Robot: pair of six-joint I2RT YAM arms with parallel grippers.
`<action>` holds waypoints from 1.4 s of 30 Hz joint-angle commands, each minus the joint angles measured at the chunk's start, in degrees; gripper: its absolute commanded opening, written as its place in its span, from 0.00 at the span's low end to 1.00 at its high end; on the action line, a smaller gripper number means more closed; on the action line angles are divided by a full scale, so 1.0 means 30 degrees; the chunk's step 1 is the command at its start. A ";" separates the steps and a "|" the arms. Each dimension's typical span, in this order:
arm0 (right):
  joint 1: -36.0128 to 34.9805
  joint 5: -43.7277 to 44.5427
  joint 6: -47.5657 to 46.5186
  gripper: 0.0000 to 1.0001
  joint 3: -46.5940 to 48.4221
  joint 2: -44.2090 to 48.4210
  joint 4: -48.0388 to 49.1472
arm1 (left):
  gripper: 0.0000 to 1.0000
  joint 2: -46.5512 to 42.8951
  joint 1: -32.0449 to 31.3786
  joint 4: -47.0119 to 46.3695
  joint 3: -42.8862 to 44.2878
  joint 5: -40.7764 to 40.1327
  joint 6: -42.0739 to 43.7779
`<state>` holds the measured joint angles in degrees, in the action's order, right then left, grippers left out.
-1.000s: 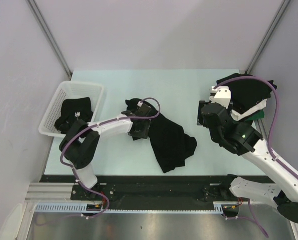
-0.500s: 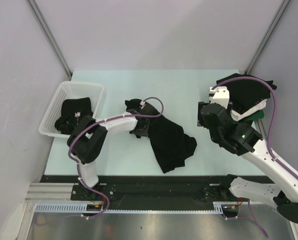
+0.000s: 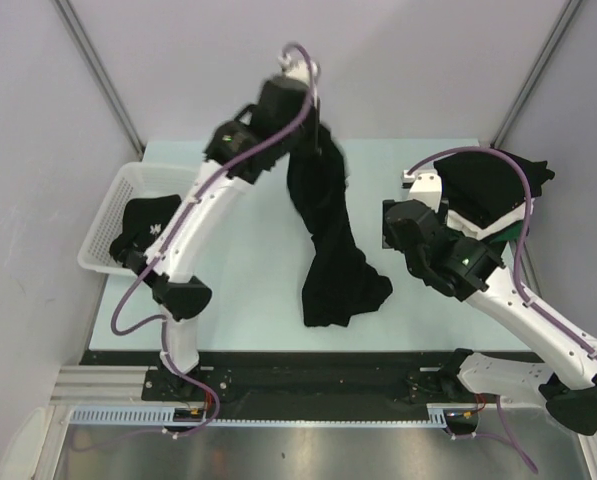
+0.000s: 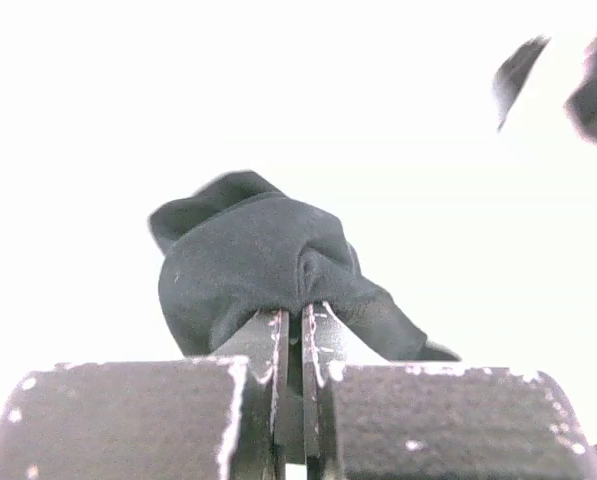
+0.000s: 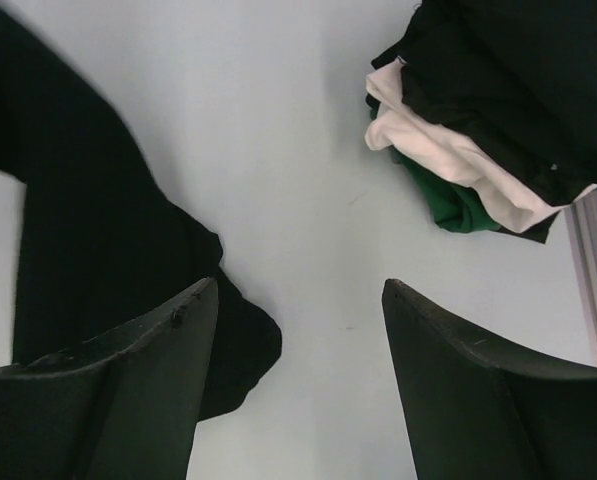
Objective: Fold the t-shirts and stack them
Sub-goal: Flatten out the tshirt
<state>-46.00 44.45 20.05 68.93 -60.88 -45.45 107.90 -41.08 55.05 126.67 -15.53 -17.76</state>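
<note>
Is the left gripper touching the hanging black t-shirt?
Touching. In the left wrist view the left gripper is shut, with a bunch of the black t-shirt pinched between its jaws.

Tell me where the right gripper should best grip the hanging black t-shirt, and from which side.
I would grip the black t-shirt at its lower right edge, where it bunches on the table, coming from the right. The left gripper pinches the top, and the open right gripper faces that edge.
</note>
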 commanded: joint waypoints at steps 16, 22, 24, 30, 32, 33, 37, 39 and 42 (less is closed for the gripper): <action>-0.0634 -0.0724 0.1401 0.71 -0.0007 -0.0332 0.1820 | 0.00 -0.7984 0.1592 -0.2994 -0.5363 -0.2497 0.0006; -0.1043 -0.0139 0.2015 0.70 -0.0007 -0.0067 0.1120 | 0.00 -1.1557 0.1887 -0.8927 -0.9056 -0.2323 0.1578; -0.1132 -0.0079 0.2075 0.70 -0.0007 -0.0038 0.0942 | 0.00 -1.2755 0.1887 -1.0460 -0.9732 -0.2730 0.2137; -0.1542 -0.0400 0.2163 0.70 -0.0007 -0.0125 0.0971 | 0.00 -1.5101 0.1858 -1.4011 -0.9588 -0.5514 0.5271; -0.1717 -0.0751 0.2280 0.69 -0.0007 -0.0184 0.0971 | 0.00 -1.5718 0.1887 -1.4451 -0.9761 -0.6538 0.6354; -0.1776 -0.0927 0.2280 0.69 -0.0007 -0.0300 0.0971 | 0.00 -1.6243 0.1887 -1.4539 -0.9879 -0.7064 0.6591; -0.1835 -0.2592 0.2631 0.69 -0.0007 -0.1323 0.1175 | 0.00 -1.7097 0.1886 -1.4134 -1.1457 -0.8709 0.7881; -0.1893 -0.3152 0.2922 0.69 -0.0007 -0.1764 0.1322 | 0.00 -1.7274 0.1887 -1.3489 -1.1783 -0.8594 0.7620; -0.2068 -0.4383 0.3449 0.68 -0.0007 -0.2439 0.1761 | 0.00 -1.7275 0.1858 -1.2433 -1.2223 -0.7924 0.6595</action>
<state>-51.24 36.42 27.05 68.58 -66.06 -42.46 53.95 -35.48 15.46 92.47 -39.38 2.02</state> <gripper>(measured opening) 0.692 0.027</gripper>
